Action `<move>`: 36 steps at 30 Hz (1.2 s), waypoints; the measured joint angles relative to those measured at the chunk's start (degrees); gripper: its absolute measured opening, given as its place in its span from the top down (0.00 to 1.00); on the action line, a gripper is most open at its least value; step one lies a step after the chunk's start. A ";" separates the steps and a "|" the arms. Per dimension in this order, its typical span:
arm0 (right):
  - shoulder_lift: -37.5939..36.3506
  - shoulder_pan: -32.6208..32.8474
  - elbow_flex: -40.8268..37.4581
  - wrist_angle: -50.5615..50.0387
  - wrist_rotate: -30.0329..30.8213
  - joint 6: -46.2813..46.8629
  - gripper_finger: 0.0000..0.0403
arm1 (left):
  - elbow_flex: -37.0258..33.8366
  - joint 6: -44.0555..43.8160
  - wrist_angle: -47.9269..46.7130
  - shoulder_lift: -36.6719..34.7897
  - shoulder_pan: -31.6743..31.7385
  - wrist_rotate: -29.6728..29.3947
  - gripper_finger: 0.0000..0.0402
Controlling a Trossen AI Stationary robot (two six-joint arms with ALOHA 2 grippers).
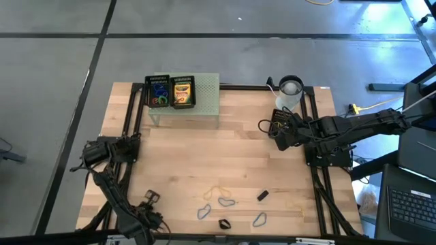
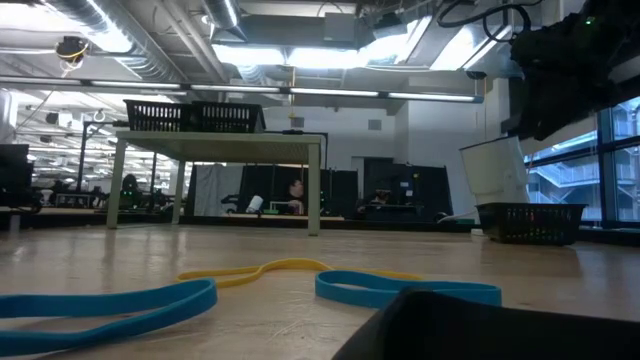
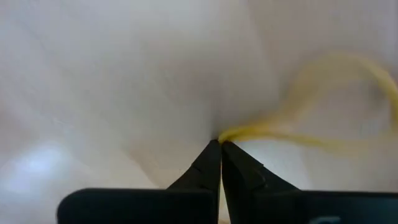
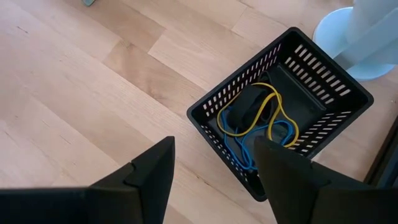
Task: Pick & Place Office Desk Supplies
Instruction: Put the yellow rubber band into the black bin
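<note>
My left gripper (image 3: 220, 144) is at the table's near left corner (image 1: 148, 208), pointing down and shut on a thin yellow rubber band (image 3: 323, 81). My right gripper (image 4: 214, 177) hangs open at the far right above a small black basket (image 4: 323, 93), which holds a yellow band, blue loops and a black clip. Loose on the near part of the table lie blue-grey loops (image 1: 226, 201), two black clips (image 1: 262, 195) and a tan band (image 1: 218, 190). My left gripper pinches the yellow rubber band at one end of its loop (image 3: 239, 133), right at the tips of its two fingers. The fingers come from above, pointing down. The rest of the loop runs away from them over the pale tabletop; whether it is lifted I cannot tell.
A pale green perforated stand (image 1: 204, 102) at the far left carries two black baskets, one with coloured loops (image 1: 158, 92) and one with a crayon box (image 1: 182, 92). A white desk lamp stands beside the right basket. Bare wood lies across the table's middle.
</note>
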 joint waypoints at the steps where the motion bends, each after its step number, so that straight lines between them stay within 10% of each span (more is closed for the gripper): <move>1: 0.00 0.00 0.00 0.00 -0.02 0.00 0.46 | 0.29 0.00 0.87 -0.56 0.48 -3.40 0.99; 20: 0.00 0.00 0.00 9.68 -0.24 -1.72 0.46 | 12.63 13.53 0.32 -8.14 13.23 -38.93 1.00; 36: 2.58 2.07 -0.02 40.33 -13.72 -36.22 0.46 | 22.13 34.60 6.93 -8.99 27.34 -53.91 1.00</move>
